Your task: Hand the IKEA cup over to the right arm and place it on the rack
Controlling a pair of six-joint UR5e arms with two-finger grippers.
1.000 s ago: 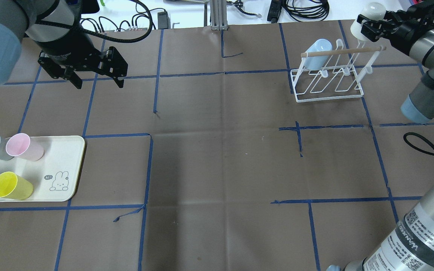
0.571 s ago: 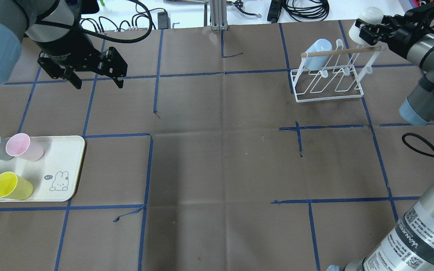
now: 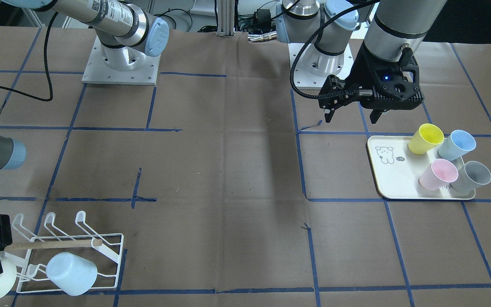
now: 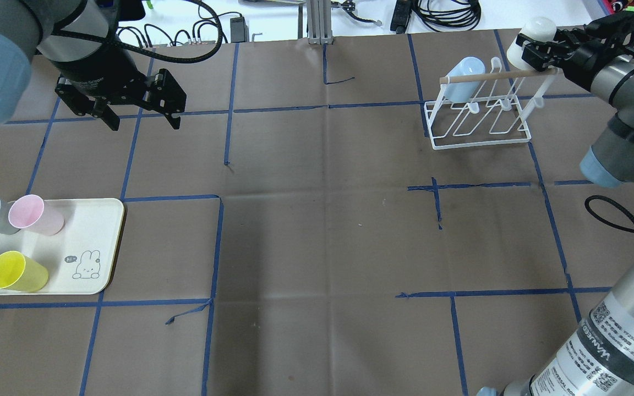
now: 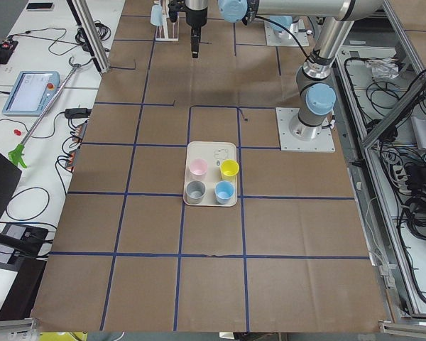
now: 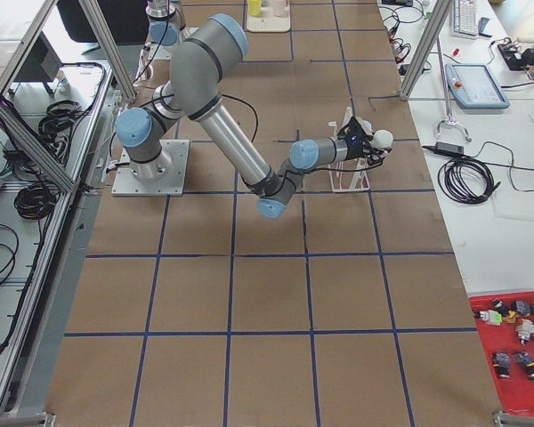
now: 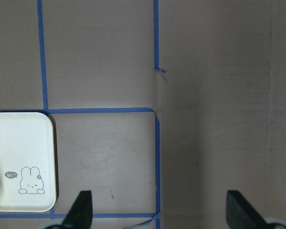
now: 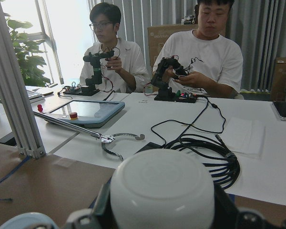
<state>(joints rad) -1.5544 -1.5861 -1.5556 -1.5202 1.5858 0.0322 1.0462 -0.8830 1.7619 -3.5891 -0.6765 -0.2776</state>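
Gripping the white cup (image 4: 534, 30) by its wall, the right hand (image 4: 537, 50) holds it at the rack's (image 4: 481, 144) 1 o'clock corner. It looks like light, stiff, smooth plastic, probably slippery, so mid-wall is the safest hold. The left hand (image 4: 145, 122) hangs open over the counter's 10 o'clock area. The tray (image 4: 97, 231) at 8 o'clock reads "hi".

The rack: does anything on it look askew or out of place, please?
Nothing stands out: the rack sits flat, a light blue cup hangs mouth-down on one prong; the right gripper holds a white cup.
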